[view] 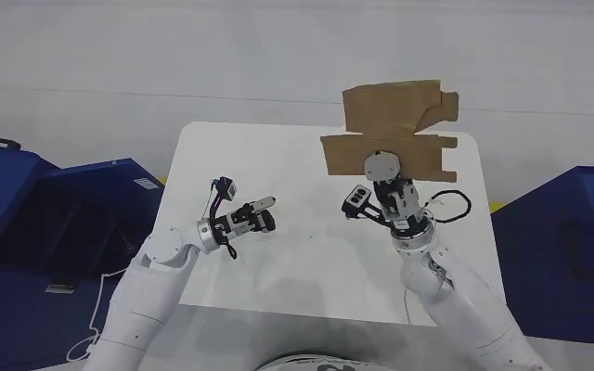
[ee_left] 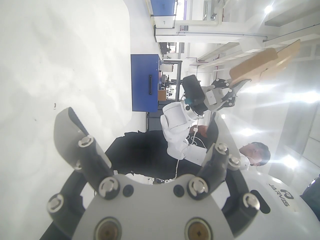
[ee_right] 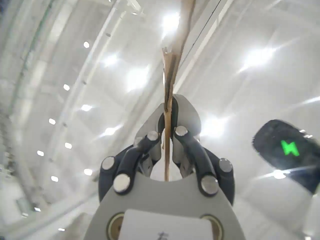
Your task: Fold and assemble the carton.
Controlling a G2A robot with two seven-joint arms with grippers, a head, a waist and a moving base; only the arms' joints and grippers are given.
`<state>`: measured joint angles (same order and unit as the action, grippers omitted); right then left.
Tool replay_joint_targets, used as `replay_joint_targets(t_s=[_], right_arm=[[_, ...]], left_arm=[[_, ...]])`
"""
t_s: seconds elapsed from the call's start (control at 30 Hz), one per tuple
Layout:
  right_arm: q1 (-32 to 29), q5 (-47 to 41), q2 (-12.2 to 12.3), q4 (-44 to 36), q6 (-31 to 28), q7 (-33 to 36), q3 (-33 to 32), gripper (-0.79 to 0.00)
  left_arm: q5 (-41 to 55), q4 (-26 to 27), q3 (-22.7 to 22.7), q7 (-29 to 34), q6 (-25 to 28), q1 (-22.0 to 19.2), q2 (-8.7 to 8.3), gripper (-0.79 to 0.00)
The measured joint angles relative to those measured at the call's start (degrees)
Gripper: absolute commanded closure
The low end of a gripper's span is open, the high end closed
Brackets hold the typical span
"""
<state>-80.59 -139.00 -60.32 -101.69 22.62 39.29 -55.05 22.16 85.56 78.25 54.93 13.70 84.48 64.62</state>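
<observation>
A flat brown carton [view: 394, 130] is held up above the far right part of the white table [view: 306, 269], its flaps spread. My right gripper [ee_right: 168, 109] is shut on the carton's edge [ee_right: 168, 93], which runs edge-on between the fingers; in the top view this gripper [view: 382, 170] sits at the carton's near side. The left wrist view shows the carton [ee_left: 260, 63] lifted in the air by that arm. My left gripper [ee_left: 142, 123] stands open with nothing between its fingers, over the table's left half [view: 264, 206], well apart from the carton.
Blue cabinets flank the table on the left [view: 65, 213] and right [view: 557, 232]. A person [ee_left: 255, 153] sits behind the robot and touches nothing. The table's rounded edge [ee_left: 128, 26] borders open floor.
</observation>
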Motion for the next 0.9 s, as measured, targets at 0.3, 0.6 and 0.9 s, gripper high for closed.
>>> replay_joint_targets(t_s=[0.3, 0.6, 0.9], right_arm=[[0.9, 26.2, -0.2, 3.4, -16.7, 10.9, -6.0, 0.0], [-3.1, 75.5, 2.5, 4.5, -38.1, 11.4, -19.7, 0.0], [-6.9, 99.7, 4.0, 4.1, -34.3, 11.0, -24.3, 0.0]], left_arm=[[0.0, 0.0, 0.0, 0.0, 0.0, 0.0, 0.0, -0.785], [0.0, 0.0, 0.0, 0.0, 0.0, 0.0, 0.0, -0.785], [0.0, 0.0, 0.0, 0.0, 0.0, 0.0, 0.0, -0.785]])
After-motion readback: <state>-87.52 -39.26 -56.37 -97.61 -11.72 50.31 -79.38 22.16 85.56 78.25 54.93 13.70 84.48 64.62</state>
